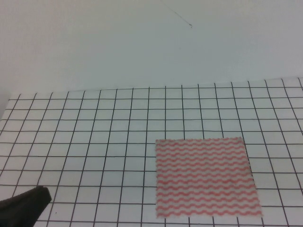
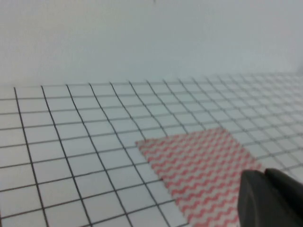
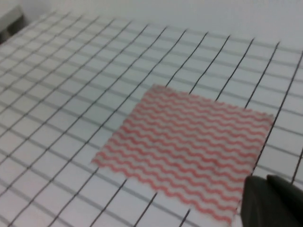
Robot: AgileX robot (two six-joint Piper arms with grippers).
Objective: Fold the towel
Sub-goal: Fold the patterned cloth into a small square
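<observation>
A towel (image 1: 204,176) with red and white wavy stripes lies flat and unfolded on the gridded table, right of centre near the front edge; it also shows as the towel (image 2: 201,165) in the left wrist view and the towel (image 3: 187,146) in the right wrist view. My left gripper (image 1: 40,195) sits at the front left corner, well apart from the cloth, and the left gripper (image 2: 264,176) is shut and holds nothing. The right arm is out of the high view. My right gripper (image 3: 265,182) hovers by one corner of the towel, shut and holding nothing.
The table (image 1: 94,142) is white with a black grid. A plain white wall (image 1: 142,42) rises behind its far edge. A dark object (image 3: 12,23) stands at the table's far corner in the right wrist view.
</observation>
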